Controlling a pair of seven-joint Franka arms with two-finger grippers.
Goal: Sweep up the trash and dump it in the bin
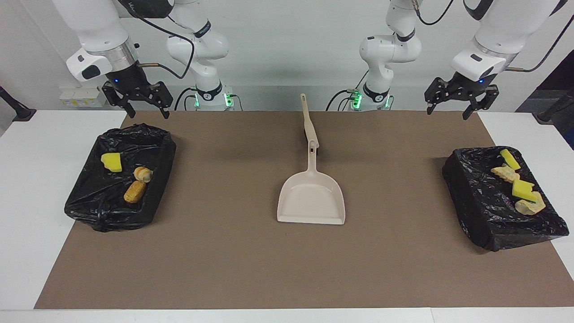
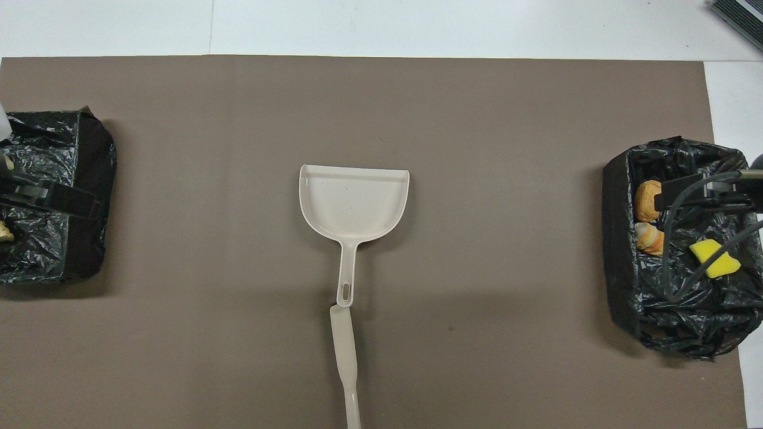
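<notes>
The trash lies in two black-bag-lined bins. The bin at the right arm's end holds a yellow scrap, a pale scrap and a tan-orange scrap. The bin at the left arm's end holds several yellow and beige scraps. The beige dustpan lies empty at mid-table, with the beige brush lying at its handle's end, nearer to the robots. My right gripper is open and empty, raised near its bin. My left gripper is open and empty, raised near its bin.
A brown mat covers most of the white table. In the overhead view the bins sit at the mat's two ends, the dustpan and brush between them. The brush's bristles do not show.
</notes>
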